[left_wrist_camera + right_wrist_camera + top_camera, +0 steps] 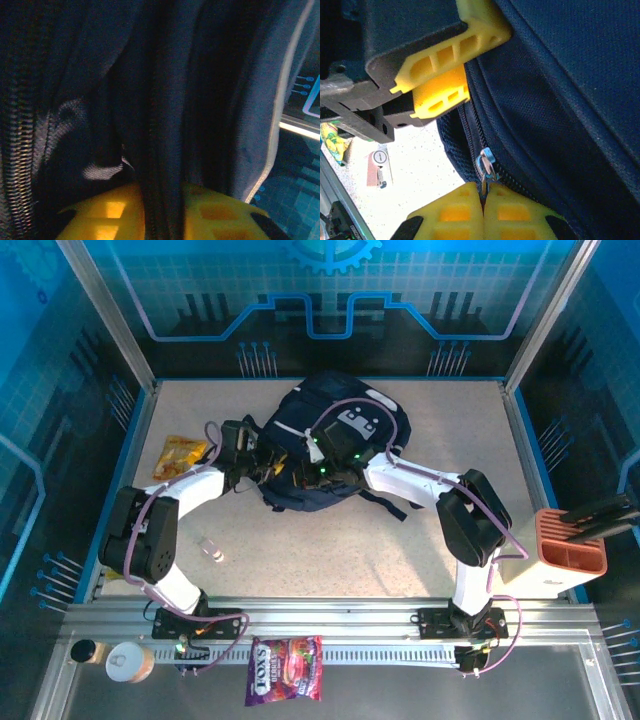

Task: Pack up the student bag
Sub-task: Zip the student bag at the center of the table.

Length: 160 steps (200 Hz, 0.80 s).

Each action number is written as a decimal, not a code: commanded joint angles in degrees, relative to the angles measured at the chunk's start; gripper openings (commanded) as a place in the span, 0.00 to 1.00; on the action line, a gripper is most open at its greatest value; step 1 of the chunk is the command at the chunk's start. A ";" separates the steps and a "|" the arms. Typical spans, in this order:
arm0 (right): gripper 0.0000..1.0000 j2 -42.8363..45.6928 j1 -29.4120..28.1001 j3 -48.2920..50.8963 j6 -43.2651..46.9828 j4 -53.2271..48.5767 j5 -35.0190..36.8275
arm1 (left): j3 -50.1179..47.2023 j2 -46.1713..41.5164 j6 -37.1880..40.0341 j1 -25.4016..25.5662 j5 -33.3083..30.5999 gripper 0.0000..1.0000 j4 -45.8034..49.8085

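The student bag, dark navy with a grey-white patch, lies mid-table. At the bag's left side, my left gripper has its yellow fingers closed round a fold of the bag's dark fabric. My right gripper is at the bag's front edge. In the right wrist view its fingertips are shut on the silver zipper pull, with the zipper track running up along the bag. The left gripper's yellow fingers sit just above that, against the bag.
A yellow snack packet lies left of the bag and a small clear item nearer the front. A candy bag, a lidded cup and a small jar sit on the front rail. An orange holder stands at the right edge.
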<state>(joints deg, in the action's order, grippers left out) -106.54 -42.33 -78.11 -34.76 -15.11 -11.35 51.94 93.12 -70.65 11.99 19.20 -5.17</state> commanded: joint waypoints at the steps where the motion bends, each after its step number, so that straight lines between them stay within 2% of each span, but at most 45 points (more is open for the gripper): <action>1: 0.04 2.03 -0.64 1.81 0.69 0.08 -0.89 | 2.10 1.10 0.62 0.36 -0.17 0.15 -0.12; 30: 0.04 3.82 0.26 5.17 1.80 -2.47 1.90 | 2.81 1.19 1.98 0.06 -0.48 0.04 0.78; 50: 0.04 5.63 1.35 8.81 1.98 -3.66 5.06 | 2.97 1.03 2.69 -0.58 -0.48 0.01 1.20; 101: 0.03 11.70 5.03 16.92 2.36 -6.96 13.43 | 2.78 0.44 4.20 -1.96 -0.57 0.00 2.36; 160: 0.03 14.44 7.53 17.42 6.54 -10.19 20.95 | 2.55 -0.15 5.68 -2.85 -0.24 0.00 3.44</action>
<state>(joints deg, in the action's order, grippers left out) -93.95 -36.73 -61.04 -30.98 -19.68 2.98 52.80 93.82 -67.37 11.18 20.88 -3.29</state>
